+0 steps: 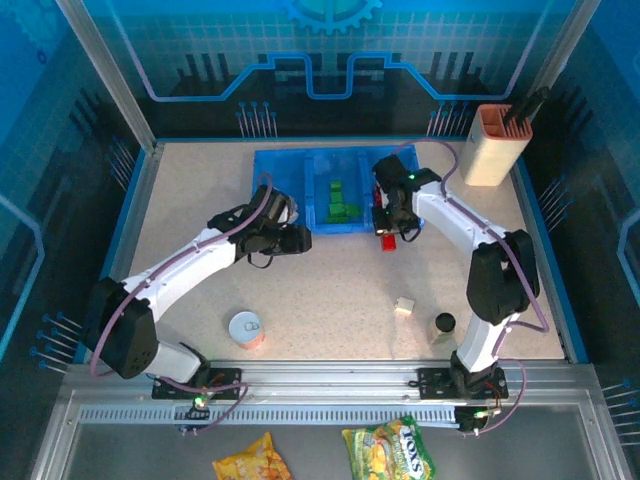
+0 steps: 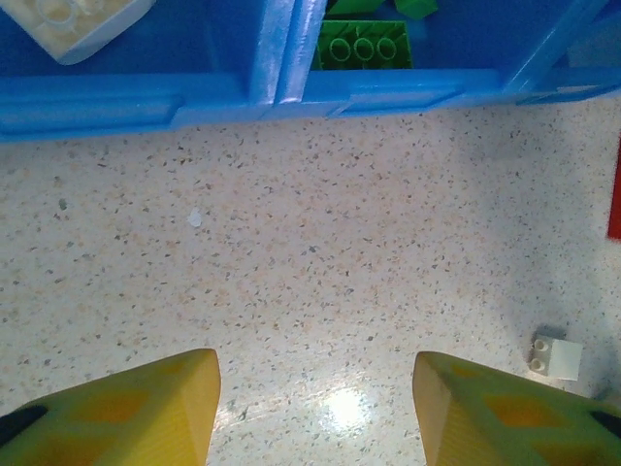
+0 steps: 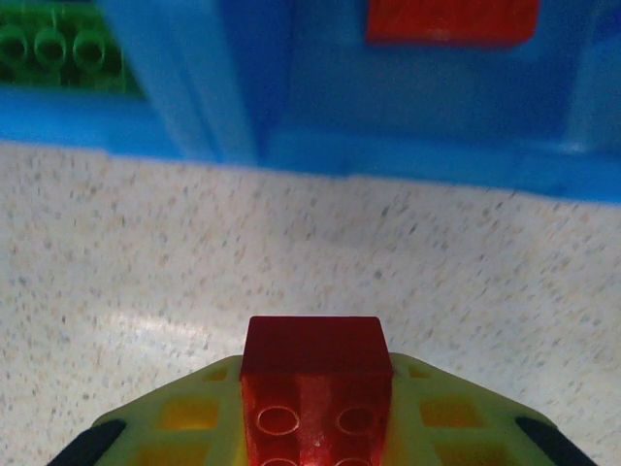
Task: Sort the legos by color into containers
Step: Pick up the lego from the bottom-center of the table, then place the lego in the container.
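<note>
The top camera looks down from above and behind the arm bases over the whole counter (image 1: pixel 330 290). The left wrist camera hangs low and close, facing the near wall of the blue bin (image 2: pixel 146 102) past the left pincer (image 2: pixel 315 408). The right wrist camera faces that wall from nearer, over the right pincer (image 3: pixel 315 398) and its red lego (image 3: pixel 310 345). All three views share the bin's green legos (image 1: pixel 342 203).

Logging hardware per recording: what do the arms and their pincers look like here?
Both the left arm and right arm have white links, black joints and purple cables looping alongside. The left pincer and right pincer have yellow fingers with orange insets and black patches.
</note>
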